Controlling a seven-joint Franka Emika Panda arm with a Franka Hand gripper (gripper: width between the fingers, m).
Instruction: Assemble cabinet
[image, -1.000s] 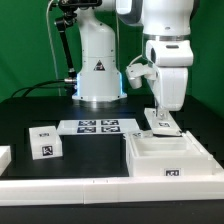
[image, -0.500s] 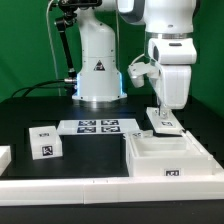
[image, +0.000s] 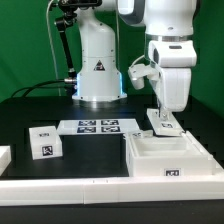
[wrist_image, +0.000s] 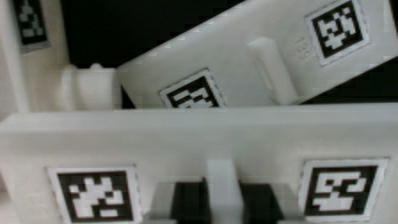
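In the exterior view my gripper (image: 160, 112) points down at the right, shut on a small white cabinet panel (image: 162, 124) with a marker. It holds the panel at the far edge of the large white cabinet box frame (image: 170, 158). In the wrist view my gripper (wrist_image: 221, 200) has its dark fingers (wrist_image: 185, 202) on either side of the panel's white rib (wrist_image: 221, 180), between two markers. Another white marked part of the cabinet (wrist_image: 231, 75) lies just beyond. A small white drawer box (image: 43, 142) sits apart at the exterior view's left.
The marker board (image: 97, 126) lies on the black table between the drawer box and the frame. The white robot pedestal (image: 98, 70) with a triangle sign stands behind it. Another white part (image: 4, 157) shows at the far left edge.
The arm has shifted very slightly; the panel stays in the grip at the frame's far edge.
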